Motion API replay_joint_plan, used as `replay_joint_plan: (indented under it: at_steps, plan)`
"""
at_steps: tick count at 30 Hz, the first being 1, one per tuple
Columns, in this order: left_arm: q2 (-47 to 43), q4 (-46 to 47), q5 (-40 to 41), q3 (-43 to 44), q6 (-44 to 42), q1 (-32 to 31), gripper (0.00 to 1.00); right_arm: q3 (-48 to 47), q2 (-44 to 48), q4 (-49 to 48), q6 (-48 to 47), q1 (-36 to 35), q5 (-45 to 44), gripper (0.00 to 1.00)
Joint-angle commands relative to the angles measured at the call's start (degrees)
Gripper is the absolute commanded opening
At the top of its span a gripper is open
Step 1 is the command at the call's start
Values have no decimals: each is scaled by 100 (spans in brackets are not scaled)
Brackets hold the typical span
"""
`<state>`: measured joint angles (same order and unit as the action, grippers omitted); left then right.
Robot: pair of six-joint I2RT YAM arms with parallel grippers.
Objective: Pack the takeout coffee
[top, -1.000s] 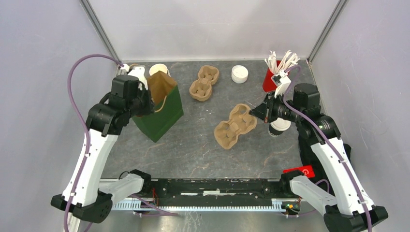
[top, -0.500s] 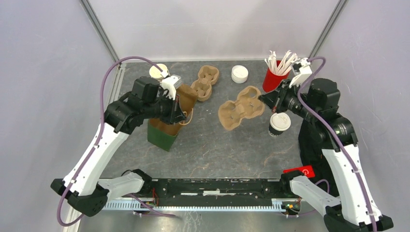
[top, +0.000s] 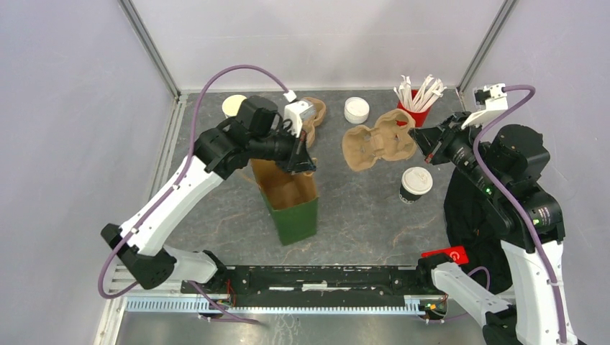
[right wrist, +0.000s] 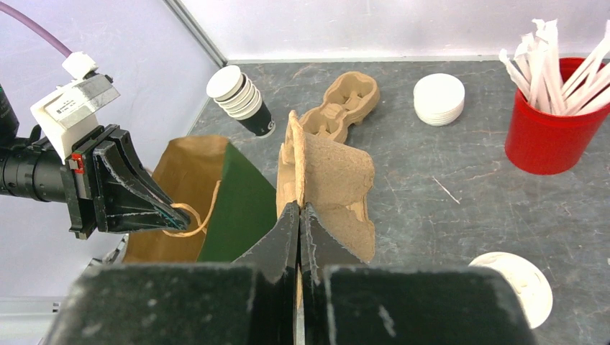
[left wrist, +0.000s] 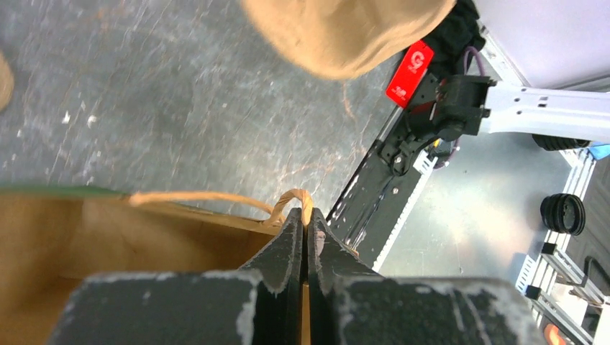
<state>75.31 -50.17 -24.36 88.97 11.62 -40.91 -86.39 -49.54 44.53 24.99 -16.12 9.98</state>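
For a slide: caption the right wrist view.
Right gripper pinches a cup carrier; left gripper holds the green bag by its handle.

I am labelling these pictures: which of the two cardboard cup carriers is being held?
The carrier beside the red straw cup, pinched by the right arm's fingers; the other carrier lies flat at the back.

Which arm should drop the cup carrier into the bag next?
Right, probably: the right tool grips the cup carrier, while the left tool pinches the handle of the paper bag.
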Motion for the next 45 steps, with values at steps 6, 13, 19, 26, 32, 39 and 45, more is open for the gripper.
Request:
replay_joint_plan:
  at_steps: [6, 13, 19, 26, 32, 39, 45]
  plan:
    - [1179, 520, 190, 1512, -103, -624, 2, -393, -35, 88, -123, 7, -656, 0]
    - [1845, 667, 640, 1914, 682, -639, 2, -381, 32, 229, -254, 5, -896, 0]
    - [2165, 139, 1016, 2311, 1233, -638, 32, -256, 138, 277, -329, 2, -963, 0]
    - [2058, -465, 1042, 3238, 1984, -629, 82, -251, 192, 370, -508, 5, -1132, 0]
    - [1579, -1267, 1686, 3342, 2887, -514, 97, -160, 260, 352, -632, 6, -1203, 0]
    - [492, -2025, 2223, 2042, 5113, -238, 95, -197, 277, 288, -718, 11, -1224, 0]
    - [57, -913, 1562, 810, 5904, -233, 84, -268, 283, 291, -900, 13, -1258, 0]
